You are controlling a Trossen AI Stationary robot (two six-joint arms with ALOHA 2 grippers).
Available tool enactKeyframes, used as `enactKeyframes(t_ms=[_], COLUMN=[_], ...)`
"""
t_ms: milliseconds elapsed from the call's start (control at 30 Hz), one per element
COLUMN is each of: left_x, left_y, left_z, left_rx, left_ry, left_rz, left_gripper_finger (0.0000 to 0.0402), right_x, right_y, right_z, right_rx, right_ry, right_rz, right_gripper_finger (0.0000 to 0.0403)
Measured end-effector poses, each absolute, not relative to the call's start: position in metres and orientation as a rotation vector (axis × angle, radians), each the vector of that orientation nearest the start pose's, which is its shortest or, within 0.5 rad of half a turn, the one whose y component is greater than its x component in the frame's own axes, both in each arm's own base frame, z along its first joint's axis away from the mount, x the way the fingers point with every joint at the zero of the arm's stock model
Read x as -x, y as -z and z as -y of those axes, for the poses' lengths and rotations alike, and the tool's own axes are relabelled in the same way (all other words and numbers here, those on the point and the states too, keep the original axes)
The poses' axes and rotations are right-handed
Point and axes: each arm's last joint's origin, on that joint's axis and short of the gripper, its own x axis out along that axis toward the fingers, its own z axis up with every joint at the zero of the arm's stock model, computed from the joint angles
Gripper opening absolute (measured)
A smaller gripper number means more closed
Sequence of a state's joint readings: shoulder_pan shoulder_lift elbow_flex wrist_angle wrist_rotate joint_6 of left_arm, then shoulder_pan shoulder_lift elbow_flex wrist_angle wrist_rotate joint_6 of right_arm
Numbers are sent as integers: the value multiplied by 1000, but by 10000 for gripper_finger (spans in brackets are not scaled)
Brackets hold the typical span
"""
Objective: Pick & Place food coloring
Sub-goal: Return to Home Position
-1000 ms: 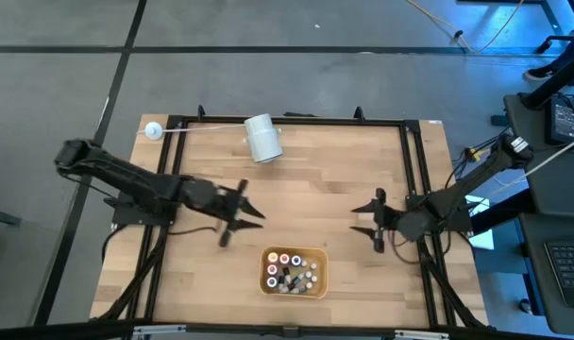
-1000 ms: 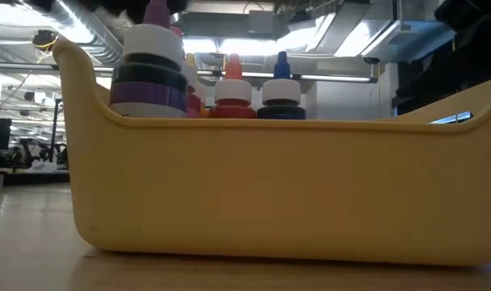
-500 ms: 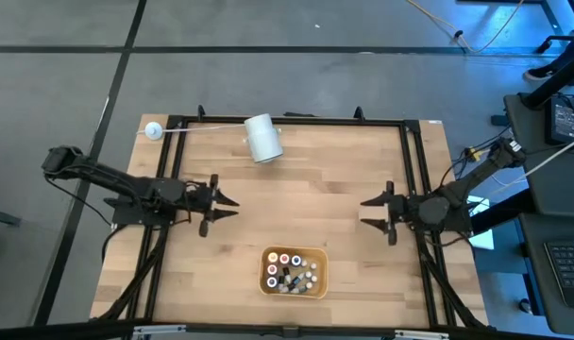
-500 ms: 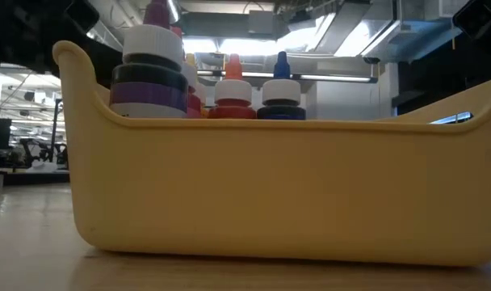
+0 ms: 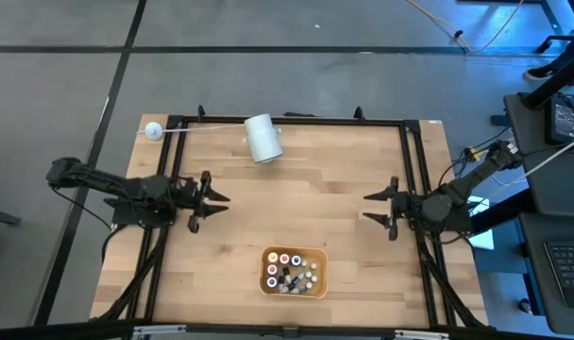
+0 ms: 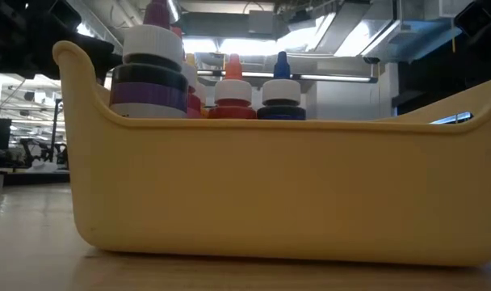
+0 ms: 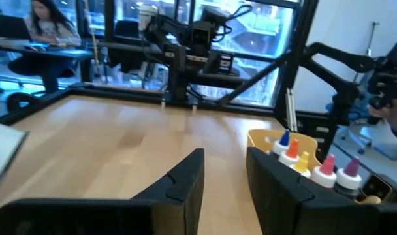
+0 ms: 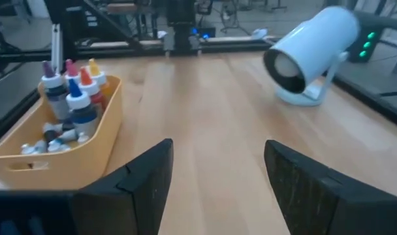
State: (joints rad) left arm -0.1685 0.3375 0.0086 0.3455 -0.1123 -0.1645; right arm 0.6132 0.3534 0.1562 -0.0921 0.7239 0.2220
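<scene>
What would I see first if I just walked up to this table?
A yellow bin near the table's front edge, packed with little food coloring bottles in bright caps. A white cylinder sits near the far edge, and the left gripper and right gripper are open at either side.

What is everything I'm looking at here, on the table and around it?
Table: one, light wood, dark frame around it.
Yellow bin: one, midway between the arms, at the table edge opposite the cylinder.
Food coloring bottles: about a dozen, exact count unclear; red, orange, blue, purple and white caps; all in the bin.
White cylinder: one, lying at the far edge.
White ball on thin rod: one, at the far left corner.
People: at least two, one seated beyond the table, another only partly in view.
Left hand: dark, open, empty, at the table's left side.
Right hand: dark, open, empty, at the right side.
</scene>
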Motion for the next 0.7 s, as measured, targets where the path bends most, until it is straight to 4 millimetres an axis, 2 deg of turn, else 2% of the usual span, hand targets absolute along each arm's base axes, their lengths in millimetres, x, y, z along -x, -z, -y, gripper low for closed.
enactKeyframes(t_ms=[400,700], left_x=[-100,-97], left_y=[-171,-171], left_z=[2,-4], left_rx=[163,119], left_ry=[-12,-85], left_rz=[50,60], left_gripper_finger=[111,108], right_x=[-86,-76], right_y=[-184,-188], right_z=[-33,-30], right_rx=[-32,-12], right_ry=[159,36], right_rz=[-174,-115], right_gripper_finger=[242,242])
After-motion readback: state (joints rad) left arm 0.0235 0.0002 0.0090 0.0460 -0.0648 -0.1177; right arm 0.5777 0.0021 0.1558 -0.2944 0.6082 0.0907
